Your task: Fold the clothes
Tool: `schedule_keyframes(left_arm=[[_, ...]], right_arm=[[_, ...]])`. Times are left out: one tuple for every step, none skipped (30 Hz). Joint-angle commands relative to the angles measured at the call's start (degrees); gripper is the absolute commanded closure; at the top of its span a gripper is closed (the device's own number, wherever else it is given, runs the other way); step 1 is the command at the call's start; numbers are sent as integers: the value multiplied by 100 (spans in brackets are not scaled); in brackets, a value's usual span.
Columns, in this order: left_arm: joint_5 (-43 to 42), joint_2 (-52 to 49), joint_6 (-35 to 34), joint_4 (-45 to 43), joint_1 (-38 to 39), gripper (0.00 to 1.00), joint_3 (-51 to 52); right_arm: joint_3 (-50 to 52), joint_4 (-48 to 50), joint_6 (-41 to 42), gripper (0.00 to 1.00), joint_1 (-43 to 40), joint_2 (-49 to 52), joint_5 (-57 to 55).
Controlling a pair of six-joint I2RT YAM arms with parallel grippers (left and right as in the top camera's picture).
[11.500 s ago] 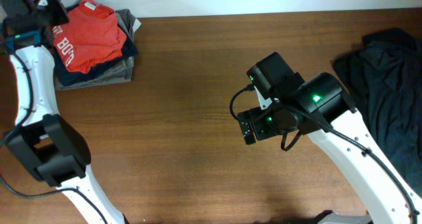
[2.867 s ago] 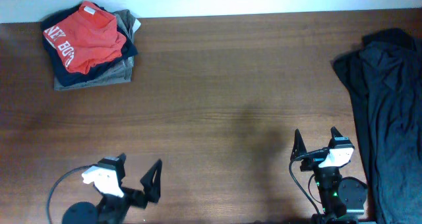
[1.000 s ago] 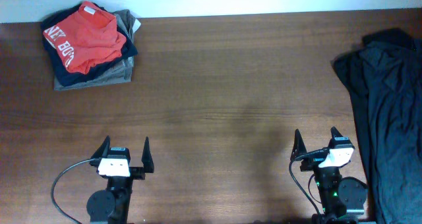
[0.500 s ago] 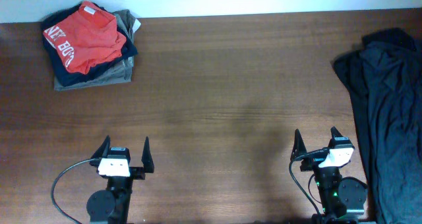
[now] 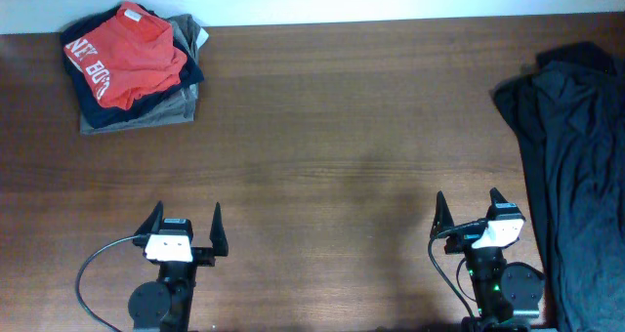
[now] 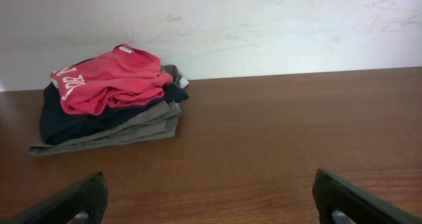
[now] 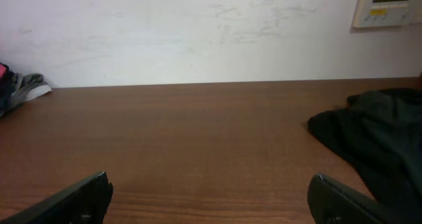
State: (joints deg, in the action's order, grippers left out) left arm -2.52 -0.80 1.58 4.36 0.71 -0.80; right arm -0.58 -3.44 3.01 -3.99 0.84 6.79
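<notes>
The clothes, an orange-red T-shirt (image 5: pixel 125 59) with white lettering, lie folded on top of a stack at the table's far left corner; the left wrist view shows the T-shirt (image 6: pixel 109 79) from the side. My left gripper (image 5: pixel 186 215) stands open at the front left edge, far from the stack, its jaws (image 6: pixel 210 184) wide with only bare wood between them. At the front right my right gripper (image 5: pixel 467 203) is open too, nothing between its fingers (image 7: pixel 210 184).
Folded navy and grey garments (image 5: pixel 137 103) lie under the T-shirt. A crumpled dark garment (image 5: pixel 571 146) covers the table's right side, near my right gripper, seen also in the right wrist view (image 7: pixel 376 125). A white wall runs behind the table's far edge.
Earliest, my left gripper was at the stack and my right arm reached over mid-table. Both have drawn back to the front edge. Nothing has moved in the last second.
</notes>
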Motion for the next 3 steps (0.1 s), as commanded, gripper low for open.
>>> schedule_keyframes(left_arm=[[44, 46, 109, 22, -20, 1, 28], [44, 46, 109, 22, -20, 1, 28], [44, 46, 109, 24, -20, 1, 28]], right_arm=[[26, -42, 46, 1, -50, -59, 15], [26, -42, 46, 1, -50, -59, 15], [26, -42, 46, 1, -50, -59, 15]])
